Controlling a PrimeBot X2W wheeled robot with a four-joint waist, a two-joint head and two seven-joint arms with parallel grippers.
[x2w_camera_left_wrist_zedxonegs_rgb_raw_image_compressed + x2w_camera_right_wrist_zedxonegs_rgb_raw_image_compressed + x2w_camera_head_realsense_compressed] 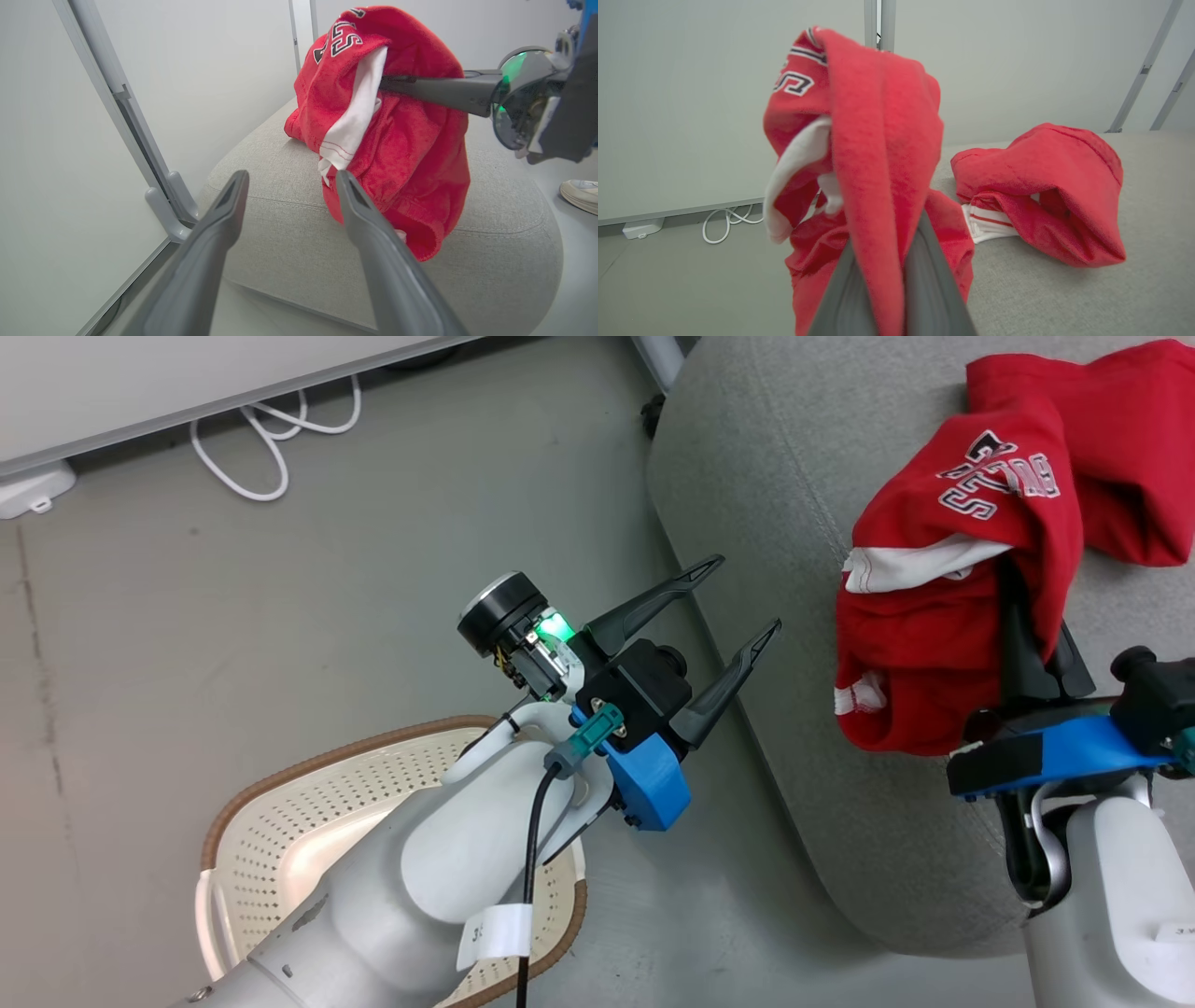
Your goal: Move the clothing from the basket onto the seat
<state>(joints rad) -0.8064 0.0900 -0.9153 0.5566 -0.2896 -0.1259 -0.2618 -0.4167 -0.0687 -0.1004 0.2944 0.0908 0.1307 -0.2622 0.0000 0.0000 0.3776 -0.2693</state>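
Grey floor separates the small cream-white perforated plastic basket with a brown rim from the large light grey fabric seat, where one bright red garment lies. My right gripper pinches the other red garment with white trim and black-and-white lettering above the seat's rounded edge. Released here, I judge it could slide to the floor or cling to my fingers, and my left gripper, spread and empty beside that edge, might snag it.
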